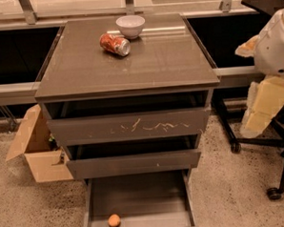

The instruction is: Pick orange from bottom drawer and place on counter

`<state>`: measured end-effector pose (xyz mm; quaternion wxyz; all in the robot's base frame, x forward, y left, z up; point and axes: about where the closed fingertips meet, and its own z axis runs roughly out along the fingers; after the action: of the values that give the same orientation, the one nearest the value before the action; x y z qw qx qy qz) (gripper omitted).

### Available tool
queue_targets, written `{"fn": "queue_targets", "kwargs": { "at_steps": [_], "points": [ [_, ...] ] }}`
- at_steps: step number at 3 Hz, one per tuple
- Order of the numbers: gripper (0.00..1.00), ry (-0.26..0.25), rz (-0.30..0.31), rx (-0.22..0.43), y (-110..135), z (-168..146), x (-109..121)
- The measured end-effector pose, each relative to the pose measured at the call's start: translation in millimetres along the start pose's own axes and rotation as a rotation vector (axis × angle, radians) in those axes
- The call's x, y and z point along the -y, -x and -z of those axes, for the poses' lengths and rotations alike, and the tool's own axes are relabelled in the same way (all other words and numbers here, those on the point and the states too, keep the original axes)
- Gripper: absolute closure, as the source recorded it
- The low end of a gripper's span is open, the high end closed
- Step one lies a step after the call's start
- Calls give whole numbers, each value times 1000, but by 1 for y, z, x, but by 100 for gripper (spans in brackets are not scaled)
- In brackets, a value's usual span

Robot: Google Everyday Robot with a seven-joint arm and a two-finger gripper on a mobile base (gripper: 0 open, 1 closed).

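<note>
The orange (114,221) lies in the pulled-out bottom drawer (137,197), near its front left corner. The counter (154,67) is the glossy grey-brown top of the cabinet. My gripper (264,106) hangs at the right edge of the view, beside the cabinet's right side above the height of the counter. It is far above and to the right of the orange and holds nothing that I can see.
A crushed red soda can (114,44) and a white bowl (130,25) sit at the back of the counter. The top, white-scratched drawer front (128,127) and the middle drawer (132,163) stand slightly open. A cardboard box (39,154) stands on the floor at left, and a wheeled chair base (274,175) at right.
</note>
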<state>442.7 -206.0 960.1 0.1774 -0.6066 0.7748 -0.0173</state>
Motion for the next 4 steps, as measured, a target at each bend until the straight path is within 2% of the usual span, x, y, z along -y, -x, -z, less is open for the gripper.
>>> {"fn": "queue_targets", "kwargs": {
  "at_steps": [1,2,3,4],
  "points": [
    [0,39,34,131,21,-51,-14],
    [0,67,53,219,37,-78,-22],
    [0,67,53,219,37,-79,-22],
    [0,94,80,208,38,-117,-27]
  ]
}}
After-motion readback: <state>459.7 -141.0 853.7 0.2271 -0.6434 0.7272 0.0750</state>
